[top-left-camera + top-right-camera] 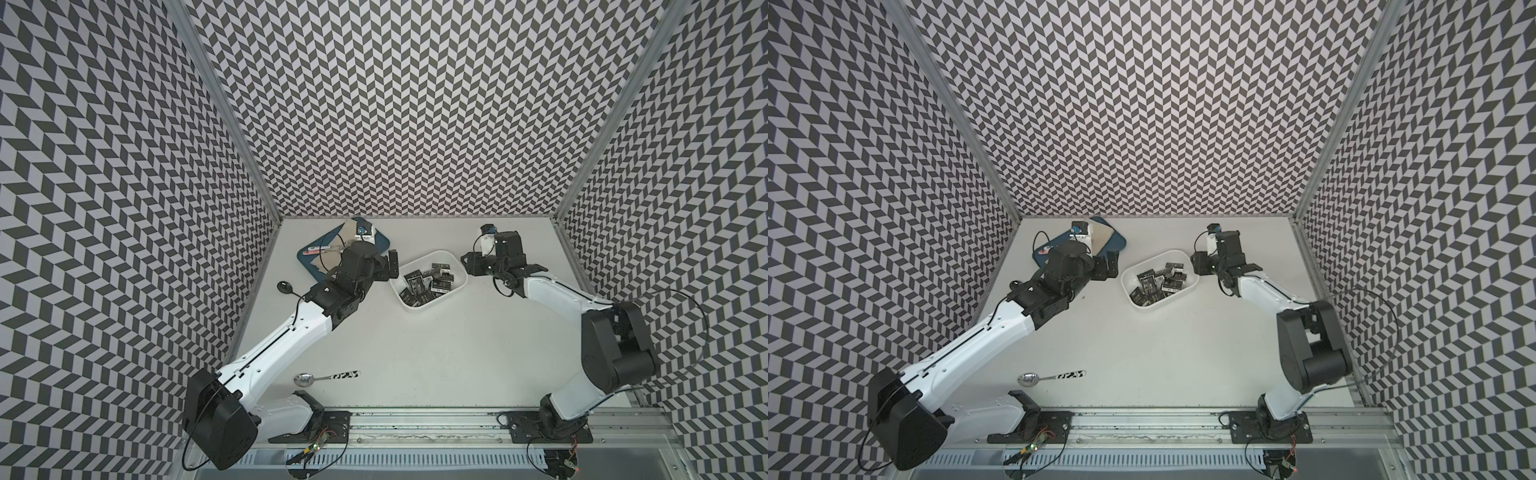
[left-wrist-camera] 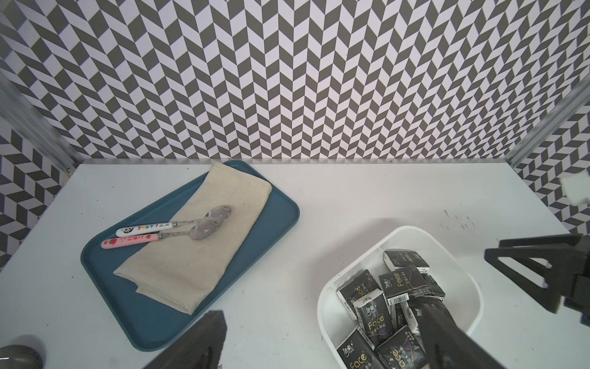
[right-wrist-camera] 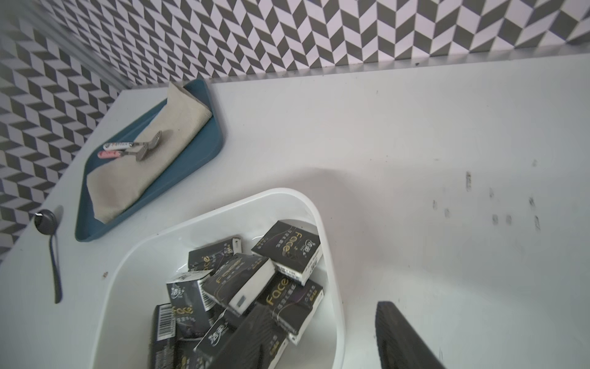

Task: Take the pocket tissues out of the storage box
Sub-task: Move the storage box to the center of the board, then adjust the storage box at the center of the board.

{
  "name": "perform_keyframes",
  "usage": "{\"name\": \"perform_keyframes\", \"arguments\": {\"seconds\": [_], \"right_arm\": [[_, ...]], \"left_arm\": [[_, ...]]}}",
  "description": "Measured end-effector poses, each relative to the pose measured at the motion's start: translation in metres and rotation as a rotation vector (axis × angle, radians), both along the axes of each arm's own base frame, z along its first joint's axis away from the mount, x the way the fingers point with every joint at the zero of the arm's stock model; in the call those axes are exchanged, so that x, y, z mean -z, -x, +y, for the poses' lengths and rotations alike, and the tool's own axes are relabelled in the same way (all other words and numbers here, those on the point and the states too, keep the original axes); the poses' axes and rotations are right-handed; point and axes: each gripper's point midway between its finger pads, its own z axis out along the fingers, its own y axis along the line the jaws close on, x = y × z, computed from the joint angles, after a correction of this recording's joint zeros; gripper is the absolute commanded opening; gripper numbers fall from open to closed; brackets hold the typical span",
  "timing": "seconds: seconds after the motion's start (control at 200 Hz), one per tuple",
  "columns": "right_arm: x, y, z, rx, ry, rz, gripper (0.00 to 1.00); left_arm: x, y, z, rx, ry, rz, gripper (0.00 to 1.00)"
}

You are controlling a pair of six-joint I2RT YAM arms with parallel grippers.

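White shallow plastic rectangular storage box [image 1: 451, 259] with rounded corners sits flat and upright on the tabletop [image 1: 415, 353], mid-rear, turned diagonal to the edges in both top views [image 1: 1144, 306]. All the small flat black pocket-tissue packets [image 1: 428, 284] with "Face" print are inside it, loosely heaped, overlapping, some tilted on edge, some flat [image 3: 242, 284]. The heap crowds one end; bare white floor shows at the other [image 2: 412, 233]. Exact count unclear.

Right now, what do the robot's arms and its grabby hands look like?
Both the left arm and the right arm have smooth white shells joined by chunky black joints and black bases. Thin black cables loop beside them. The left gripper and right gripper are black; the right one's fingers are open triangle frames.
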Motion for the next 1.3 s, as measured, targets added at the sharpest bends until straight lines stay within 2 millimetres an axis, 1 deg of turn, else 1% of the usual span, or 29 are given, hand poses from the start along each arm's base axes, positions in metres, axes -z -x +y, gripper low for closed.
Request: {"name": "perform_keyframes", "arguments": {"seconds": [0.03, 0.08, 0.18, 0.255, 0.31, 0.366, 0.436, 0.536, 0.606, 0.751, 0.951, 1.097, 1.302], "right_arm": [[0.001, 0.006, -0.002, 0.023, -0.029, 0.010, 0.53], [0.009, 0.018, -0.003, 0.053, -0.076, 0.038, 0.53], [0.038, 0.049, -0.002, 0.106, -0.150, 0.127, 0.53], [0.057, 0.073, 0.007, 0.119, -0.188, 0.196, 0.52], [0.064, 0.083, 0.013, 0.124, -0.210, 0.227, 0.51], [0.065, 0.087, 0.019, 0.128, -0.233, 0.239, 0.50], [0.060, 0.084, 0.023, 0.138, -0.269, 0.232, 0.49], [0.050, 0.077, 0.027, 0.148, -0.323, 0.204, 0.44], [0.047, 0.073, 0.030, 0.151, -0.356, 0.194, 0.43], [0.054, 0.068, 0.036, 0.153, -0.392, 0.210, 0.40], [0.066, 0.069, 0.038, 0.160, -0.396, 0.248, 0.34], [0.065, 0.063, 0.041, 0.156, -0.400, 0.245, 0.28], [0.065, 0.052, 0.046, 0.157, -0.405, 0.237, 0.24]], "left_arm": [[-0.001, 0.001, 0.000, 0.003, 0.004, -0.001, 0.99], [-0.003, 0.002, -0.001, 0.008, 0.011, -0.004, 0.99], [-0.005, 0.003, -0.003, 0.021, 0.025, -0.004, 0.99], [-0.004, 0.004, -0.005, 0.032, 0.037, 0.003, 0.99], [-0.004, 0.005, -0.008, 0.044, 0.045, 0.007, 0.99], [-0.004, 0.006, -0.010, 0.058, 0.053, 0.012, 0.99], [-0.003, 0.007, -0.013, 0.072, 0.058, 0.016, 0.99], [0.000, 0.010, -0.014, 0.085, 0.064, 0.024, 0.99], [0.002, 0.012, -0.014, 0.089, 0.065, 0.029, 0.99], [0.002, 0.012, -0.015, 0.094, 0.069, 0.032, 0.99], [0.005, 0.013, -0.015, 0.094, 0.074, 0.040, 0.99], [0.007, 0.014, -0.015, 0.095, 0.076, 0.044, 0.99], [0.007, 0.014, -0.016, 0.099, 0.078, 0.046, 0.99]]}}
